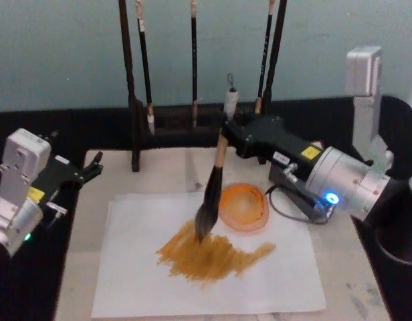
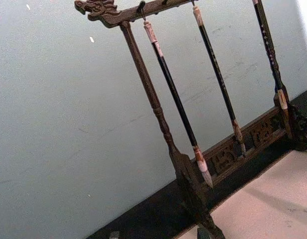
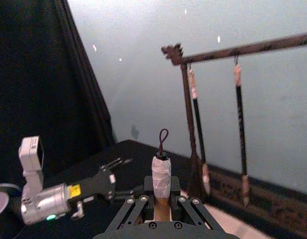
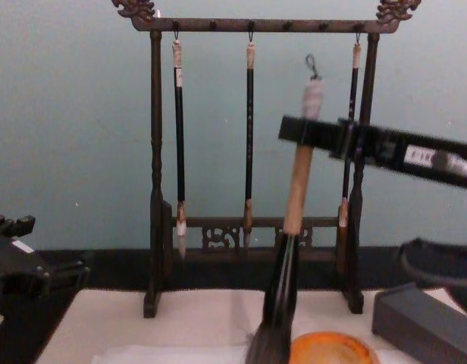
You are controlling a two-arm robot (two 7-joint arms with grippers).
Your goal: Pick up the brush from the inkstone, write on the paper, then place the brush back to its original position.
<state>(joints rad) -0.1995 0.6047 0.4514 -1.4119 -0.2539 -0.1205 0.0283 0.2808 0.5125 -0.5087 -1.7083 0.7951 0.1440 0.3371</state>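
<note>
I am clamping my right gripper (image 1: 227,128) on the thick tan-handled wooden brush (image 1: 215,175), its tip held above ochre strokes (image 1: 213,257) on the thin white paper sheet (image 1: 273,281): writing is yet to begin. The next move calls for lowering the brush to the paper to write. My left gripper (image 1: 91,167) is idling at left.

Black table (image 1: 72,134), cream mat (image 1: 79,267) over it, brush rack (image 4: 154,189) and grey block (image 4: 423,322) on the mat

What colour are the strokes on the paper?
Yellowish brown strokes on the paper, best in the head view.
</note>
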